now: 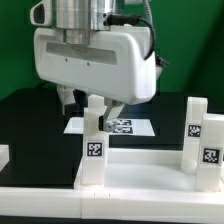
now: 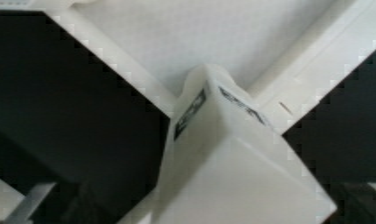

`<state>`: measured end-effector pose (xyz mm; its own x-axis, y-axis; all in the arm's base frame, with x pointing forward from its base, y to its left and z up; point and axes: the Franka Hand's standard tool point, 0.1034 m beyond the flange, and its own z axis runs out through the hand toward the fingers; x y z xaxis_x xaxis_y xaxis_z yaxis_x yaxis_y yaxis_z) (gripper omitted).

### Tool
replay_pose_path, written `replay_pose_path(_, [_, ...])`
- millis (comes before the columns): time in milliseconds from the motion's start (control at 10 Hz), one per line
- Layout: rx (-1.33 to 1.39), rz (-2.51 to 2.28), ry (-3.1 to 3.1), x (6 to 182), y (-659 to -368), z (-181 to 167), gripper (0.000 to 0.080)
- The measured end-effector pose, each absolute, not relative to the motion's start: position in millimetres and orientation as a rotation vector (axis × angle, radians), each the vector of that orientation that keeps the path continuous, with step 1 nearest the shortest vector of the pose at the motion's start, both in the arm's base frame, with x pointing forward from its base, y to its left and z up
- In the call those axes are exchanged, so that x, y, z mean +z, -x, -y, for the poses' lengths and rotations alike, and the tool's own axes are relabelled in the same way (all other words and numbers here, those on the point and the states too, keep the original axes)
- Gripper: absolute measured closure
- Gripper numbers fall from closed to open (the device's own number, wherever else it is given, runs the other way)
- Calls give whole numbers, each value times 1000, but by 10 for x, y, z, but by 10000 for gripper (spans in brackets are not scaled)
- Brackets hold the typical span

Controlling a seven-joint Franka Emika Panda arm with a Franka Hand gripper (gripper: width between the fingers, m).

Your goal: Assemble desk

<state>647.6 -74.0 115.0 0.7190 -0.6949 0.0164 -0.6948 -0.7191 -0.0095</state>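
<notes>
Exterior view shows the tool (image 1: pixel 91 103), jaws apart and holding nothing, around the top of an upright white square-section plastic tagged leg (image 1: pixel 93 150) on the white rimmed tabletop slab (image 1: pixel 140 172) near the black worktop's (image 1: pixel 35 125) front edge; it looks light, stiff, slick, best gripped across flat sides.

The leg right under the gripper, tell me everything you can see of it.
The leg is a white, plastic-looking square-section post with black-and-white tags on its sides. It stands upright at a corner of the tabletop. The open gripper's fingers are down on either side of its top; whether the fingers touch it is unclear.
</notes>
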Motion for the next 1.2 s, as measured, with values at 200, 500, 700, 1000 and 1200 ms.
replay_pose_path(200, [-29, -883, 3043, 1128, -6465, 650, 150])
replay_pose_path(500, [-41, -527, 3127, 1141, -6480, 646, 150])
replay_pose_path(700, [-63, -225, 3179, 1141, -6495, 638, 150])
replay_pose_path(1000, [-58, 137, 3200, 1143, -6504, 638, 150])
replay_pose_path(1200, [-56, 155, 3200, 1138, -6502, 646, 239])
